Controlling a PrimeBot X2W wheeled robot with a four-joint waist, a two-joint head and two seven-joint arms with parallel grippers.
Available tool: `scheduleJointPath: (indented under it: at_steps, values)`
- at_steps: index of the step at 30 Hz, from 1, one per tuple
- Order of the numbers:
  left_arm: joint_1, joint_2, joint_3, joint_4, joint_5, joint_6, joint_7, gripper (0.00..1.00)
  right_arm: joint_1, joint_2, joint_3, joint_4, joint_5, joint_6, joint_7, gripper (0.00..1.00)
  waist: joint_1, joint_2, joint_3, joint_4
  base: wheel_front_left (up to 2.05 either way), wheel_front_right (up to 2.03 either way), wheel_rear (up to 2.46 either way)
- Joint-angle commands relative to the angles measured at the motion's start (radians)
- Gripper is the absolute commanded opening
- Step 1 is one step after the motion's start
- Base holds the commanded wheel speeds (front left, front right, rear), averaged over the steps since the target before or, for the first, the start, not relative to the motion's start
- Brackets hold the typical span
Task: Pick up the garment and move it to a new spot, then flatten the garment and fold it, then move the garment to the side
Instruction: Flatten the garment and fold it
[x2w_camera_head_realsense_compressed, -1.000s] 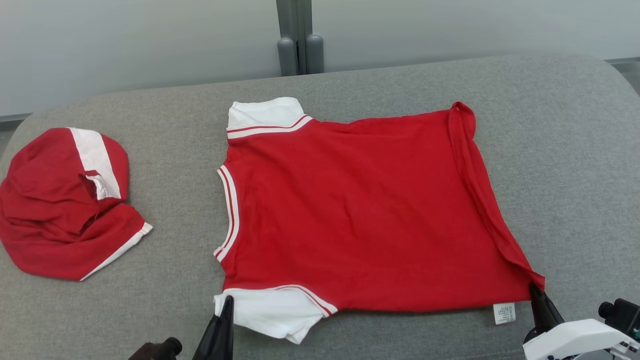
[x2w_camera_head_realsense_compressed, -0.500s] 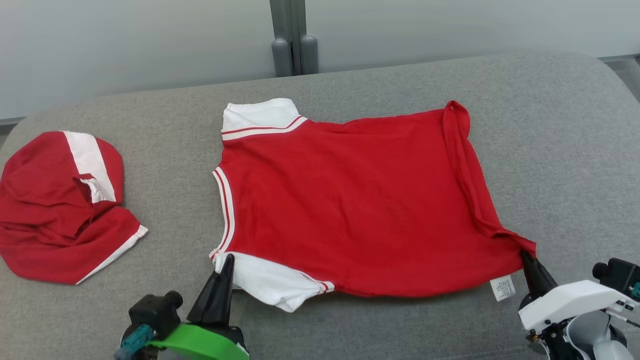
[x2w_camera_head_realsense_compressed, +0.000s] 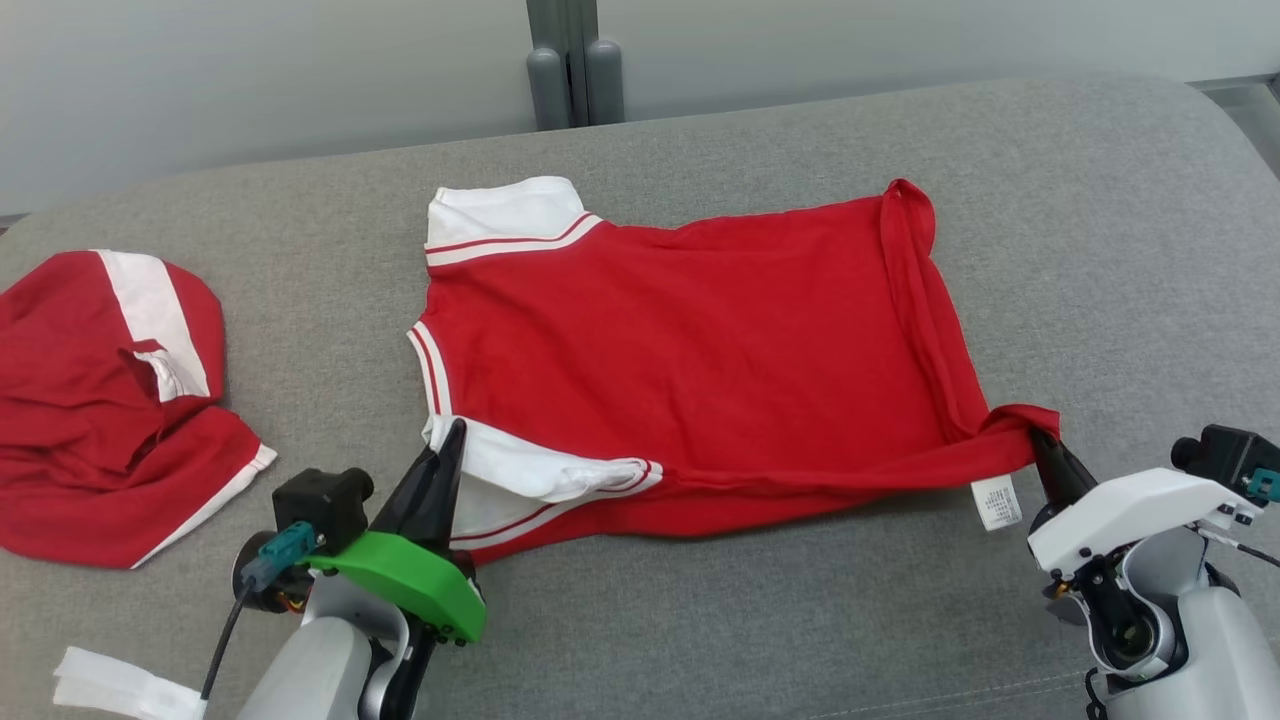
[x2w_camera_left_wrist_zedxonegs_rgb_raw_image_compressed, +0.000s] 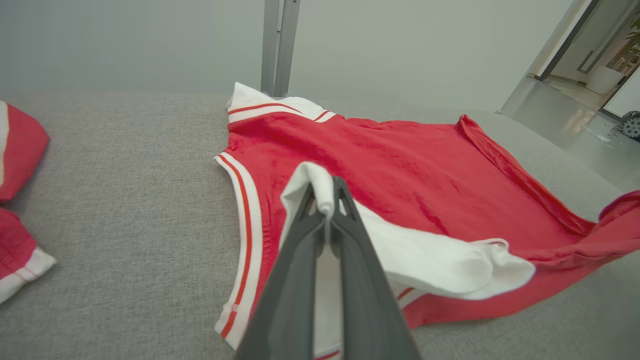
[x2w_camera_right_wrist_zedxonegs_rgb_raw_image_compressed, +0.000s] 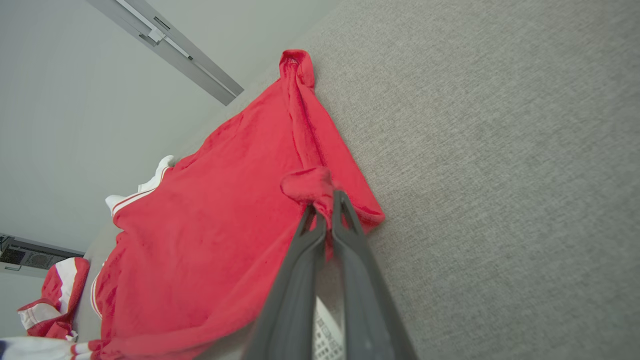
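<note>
The red garment (x2w_camera_head_realsense_compressed: 700, 370) is seen spread on the grey upholstered surface (x2w_camera_head_realsense_compressed: 800, 620) just in front of the metal post (x2w_camera_head_realsense_compressed: 565, 60). Its long axis lies crosswise to the robot, with the collar end slightly left of the post and the hem end well to the right of it. The near white sleeve (x2w_camera_head_realsense_compressed: 540, 470) is pinched in the closed left gripper (x2w_camera_head_realsense_compressed: 455, 432), and the near hem corner (x2w_camera_head_realsense_compressed: 1020, 422) is bunched in the closed right gripper (x2w_camera_head_realsense_compressed: 1042, 445) (a white care label (x2w_camera_head_realsense_compressed: 997, 502) hangs just beside it). The near edge is thus raised between the two, while the far edge lies flat, nearer the post. On this showing, the fold would be carried straight away from both hands toward the post, each arm being nearest its own corner. A second red garment (x2w_camera_head_realsense_compressed: 100, 400) is heaped far left of the post. A pale wall (x2w_camera_head_realsense_compressed: 250, 80) is seen behind the post, and a doorway (x2w_camera_left_wrist_zedxonegs_rgb_raw_image_compressed: 600, 65) is glimpsed off to its right.
</note>
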Motion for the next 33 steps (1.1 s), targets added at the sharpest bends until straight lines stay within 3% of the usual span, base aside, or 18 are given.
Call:
scheduleJointPath:
  at_steps: [1, 8, 9, 10, 11, 12, 17, 26, 33]
  values:
    - [-0.035, 0.007, -0.003, 0.028, -0.003, -0.006, -0.007, 0.0, -0.028, -0.001, 0.001, 0.021, -0.015, 0.0, 0.002, 0.0, 0.0001, 0.0, 0.005, -0.006, 0.0, 0.0, 0.0]
    - [-0.143, 0.008, -0.027, 0.176, -0.013, -0.014, -0.024, 0.0, -0.148, -0.001, -0.005, 0.149, -0.051, 0.0, -0.021, 0.0, 0.0001, 0.0, 0.017, -0.011, 0.0, 0.0, 0.0]
    - [-0.155, 0.006, -0.032, 0.194, -0.013, -0.015, -0.025, 0.0, -0.161, -0.001, 0.001, 0.16, -0.059, 0.0, -0.026, 0.28, 0.0001, 0.0, 0.019, -0.01, 0.0, 0.0, 0.0]
    - [-0.168, 0.002, -0.036, 0.213, -0.013, -0.014, -0.028, 0.0, -0.176, -0.001, 0.007, 0.169, -0.06, 0.0, -0.041, 0.98, 0.0001, 0.0, 0.02, -0.009, 0.0, 0.0, 0.0]
    - [-0.18, 0.0, -0.036, 0.227, -0.014, -0.014, -0.032, 0.14, -0.183, -0.002, 0.01, 0.177, -0.057, 0.0, -0.051, 1.0, 0.0001, 0.0, 0.02, -0.007, 0.0, 0.0, 0.0]
    - [-0.19, -0.002, -0.038, 0.243, -0.011, -0.014, -0.036, 1.0, -0.189, -0.002, 0.015, 0.184, -0.059, 0.0, -0.067, 1.0, 0.0001, 0.0, 0.02, -0.006, 0.0, 0.0, 0.0]
    - [-0.197, -0.017, -0.026, 0.263, -0.006, -0.015, -0.043, 1.0, -0.173, -0.02, 0.044, 0.192, -0.059, 0.0, -0.147, 1.0, 0.0001, 0.0, 0.006, 0.005, 0.0, 0.0, 0.0]
    - [-0.029, -0.021, 0.041, 0.183, 0.035, -0.015, -0.042, 1.0, -0.069, -0.106, 0.126, 0.207, -0.08, 0.0, -0.233, 1.0, 0.0001, 0.0, -0.024, 0.02, 0.0, 0.0, 0.0]
    - [0.039, -0.038, 0.015, 0.226, 0.039, -0.015, -0.042, 1.0, -0.074, -0.126, 0.184, 0.261, -0.101, 0.0, -0.274, 1.0, 0.0001, 0.0, -0.009, 0.027, 0.0, 0.0, 0.0]
